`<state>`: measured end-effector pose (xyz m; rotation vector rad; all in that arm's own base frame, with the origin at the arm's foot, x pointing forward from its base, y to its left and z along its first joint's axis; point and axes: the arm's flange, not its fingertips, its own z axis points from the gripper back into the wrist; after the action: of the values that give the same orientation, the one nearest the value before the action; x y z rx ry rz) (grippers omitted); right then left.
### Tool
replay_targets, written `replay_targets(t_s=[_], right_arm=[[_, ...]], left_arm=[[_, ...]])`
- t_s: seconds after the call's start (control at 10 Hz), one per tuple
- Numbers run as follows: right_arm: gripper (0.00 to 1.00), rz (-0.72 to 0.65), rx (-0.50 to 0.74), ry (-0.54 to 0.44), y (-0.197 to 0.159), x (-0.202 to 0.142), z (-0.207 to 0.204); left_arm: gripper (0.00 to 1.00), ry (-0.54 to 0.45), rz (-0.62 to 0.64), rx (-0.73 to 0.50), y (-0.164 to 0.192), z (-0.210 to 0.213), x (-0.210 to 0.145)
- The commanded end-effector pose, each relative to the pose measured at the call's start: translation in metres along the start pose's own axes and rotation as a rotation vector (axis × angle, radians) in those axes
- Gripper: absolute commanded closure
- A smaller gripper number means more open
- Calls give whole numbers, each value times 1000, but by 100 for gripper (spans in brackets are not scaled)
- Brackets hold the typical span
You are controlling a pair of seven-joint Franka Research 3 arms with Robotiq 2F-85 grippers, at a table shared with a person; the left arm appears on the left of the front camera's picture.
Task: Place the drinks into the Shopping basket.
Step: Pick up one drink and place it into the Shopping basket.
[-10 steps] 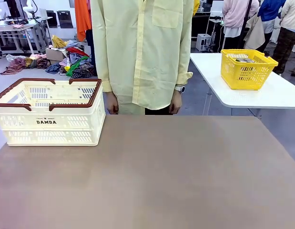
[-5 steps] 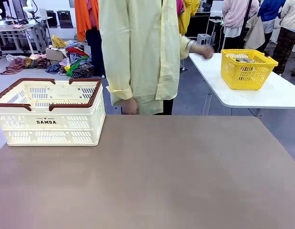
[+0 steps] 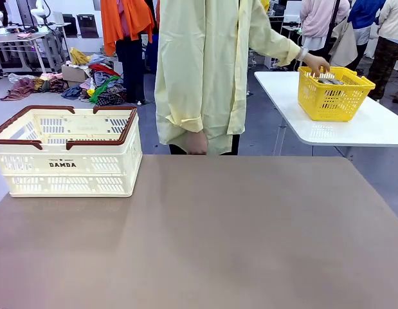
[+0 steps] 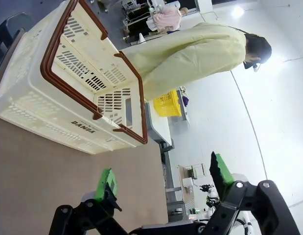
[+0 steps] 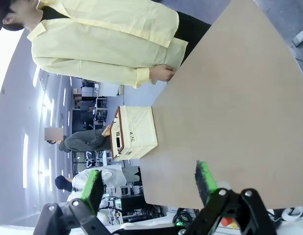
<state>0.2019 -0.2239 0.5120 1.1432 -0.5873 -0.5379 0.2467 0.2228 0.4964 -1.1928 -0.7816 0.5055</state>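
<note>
Front view: a wide brown table (image 3: 218, 244) spans the near part of the scene. A person (image 3: 205, 64) in a pale yellow shirt stands at its far edge, turned toward the right. The cream slatted shopping basket (image 3: 63, 161), with dark red-brown handles and DAMDA printed on its side, stands upright on the far left part of the brown table. At the far right, apart from the brown table, a white side table (image 3: 353, 132) carries a smaller yellow mesh basket (image 3: 334, 96). The person's reaching hand (image 3: 316, 63) is at the yellow basket's rim. The other hand (image 3: 197, 143) hangs by the brown table's far edge. Silvery things (image 3: 330, 81) lie inside the yellow basket, too small to identify. In the left wrist view the left gripper (image 4: 163, 176) has its green-padded fingers spread wide apart, holding nothing, with the shopping basket beyond them. In the right wrist view the right gripper (image 5: 149, 182) is likewise spread wide and holds nothing, over the brown table.
</note>
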Motion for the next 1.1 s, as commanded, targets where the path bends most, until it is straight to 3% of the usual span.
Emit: replay_targets(t_s=[0.0,1.0], right_arm=[[0,10,14,0,1,0,1],[0,10,14,0,1,0,1]], left_arm=[[0,13,-23,1,1,1,1],[0,13,-23,1,1,1,1]])
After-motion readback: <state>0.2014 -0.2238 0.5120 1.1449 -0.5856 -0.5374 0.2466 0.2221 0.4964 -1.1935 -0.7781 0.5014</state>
